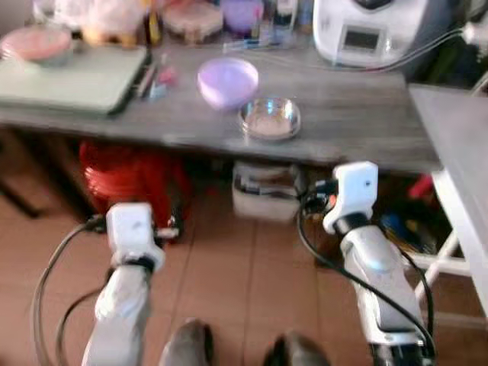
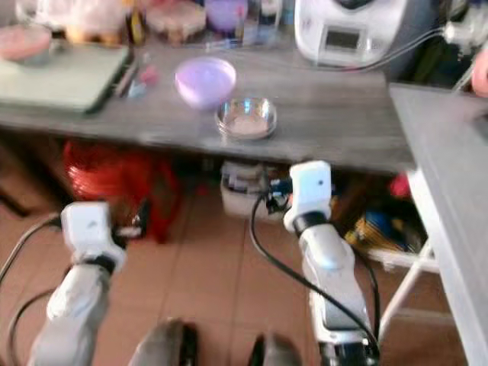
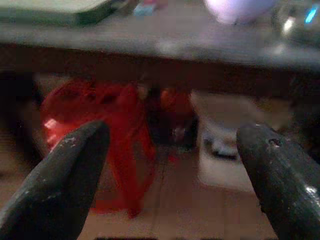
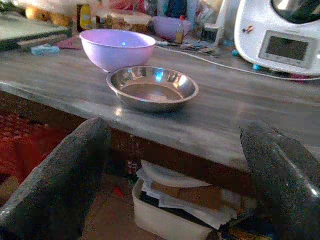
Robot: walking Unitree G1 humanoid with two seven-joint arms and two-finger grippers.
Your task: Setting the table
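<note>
Nothing looks laid yet: the steel dish (image 4: 152,88) sits on the grey surface (image 1: 358,122) just beside the lilac bowl (image 4: 117,47), while right pincer (image 4: 175,175) and left pincer (image 3: 172,170) hover below, both spread wide and empty.

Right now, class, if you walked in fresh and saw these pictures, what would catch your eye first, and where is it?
A lilac bowl and a shiny steel bowl sit close together near the front edge of the grey wooden table. Both pincers are open, and the right pincer points at the steel bowl. A white kitchen machine stands at the back, and something red sits under the table.
</note>
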